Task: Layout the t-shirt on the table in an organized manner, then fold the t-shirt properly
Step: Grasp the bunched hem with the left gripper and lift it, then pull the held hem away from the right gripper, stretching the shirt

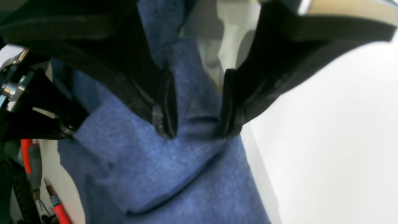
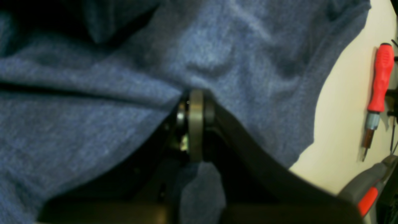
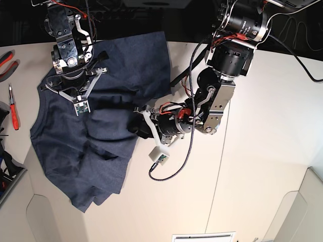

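on table (image 3: 262,151): one t-shirt (image 3: 101,136); left fingers (image 1: 164,102) apart astride cloth, right seemingly closed.

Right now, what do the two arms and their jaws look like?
Both arms are black with silver-grey joint housings. The left arm carries red and black cables and a small white box on a looping black cable. The left gripper has black jaws with flat dark pads. The right gripper is a black and silver-grey frame.

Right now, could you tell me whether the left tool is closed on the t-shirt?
No, in the left wrist view the left tool stands open, with the t-shirt lying between its separated fingers.
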Action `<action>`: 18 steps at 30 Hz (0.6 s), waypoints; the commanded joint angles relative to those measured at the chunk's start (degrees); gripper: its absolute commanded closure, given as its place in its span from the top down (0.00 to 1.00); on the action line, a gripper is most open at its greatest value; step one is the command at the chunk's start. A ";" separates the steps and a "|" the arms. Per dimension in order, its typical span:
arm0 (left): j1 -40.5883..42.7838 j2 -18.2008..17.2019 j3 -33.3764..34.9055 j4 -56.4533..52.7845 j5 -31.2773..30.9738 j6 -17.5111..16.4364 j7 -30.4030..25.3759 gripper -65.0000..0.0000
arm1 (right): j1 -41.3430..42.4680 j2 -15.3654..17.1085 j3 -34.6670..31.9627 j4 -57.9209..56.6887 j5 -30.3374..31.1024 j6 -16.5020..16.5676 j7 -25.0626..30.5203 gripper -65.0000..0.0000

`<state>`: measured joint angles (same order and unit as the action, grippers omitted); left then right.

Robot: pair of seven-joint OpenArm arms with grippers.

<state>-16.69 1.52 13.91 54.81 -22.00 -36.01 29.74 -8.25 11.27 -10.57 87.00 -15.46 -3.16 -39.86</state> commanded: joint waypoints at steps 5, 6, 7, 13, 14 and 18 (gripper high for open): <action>-1.25 0.68 0.94 -0.55 -0.94 -0.68 -2.14 0.17 | -0.17 0.13 0.04 0.04 0.94 1.05 -1.51 0.00; -1.31 0.68 0.98 -0.52 -1.18 -0.68 -2.36 0.07 | -0.17 0.11 0.04 0.04 0.94 1.05 -1.51 0.00; -1.40 0.68 0.96 -0.42 -1.44 -0.68 -2.38 0.00 | -0.17 0.13 0.04 0.04 0.94 1.05 -1.51 0.00; -1.40 0.17 0.96 3.32 -1.77 -0.72 -0.48 0.00 | -0.20 0.13 0.04 0.04 0.94 1.05 -1.53 0.00; -1.40 0.07 0.94 4.55 -1.77 -0.70 0.85 0.00 | -0.20 0.13 0.04 0.04 0.94 1.05 -1.53 0.00; -1.36 -1.55 0.90 11.32 -4.83 -0.66 7.19 0.00 | -0.20 0.13 0.04 0.04 0.92 1.05 -1.53 0.00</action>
<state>-16.53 -0.16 14.94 65.06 -25.67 -36.05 38.24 -8.25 11.27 -10.57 87.00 -15.46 -3.16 -39.86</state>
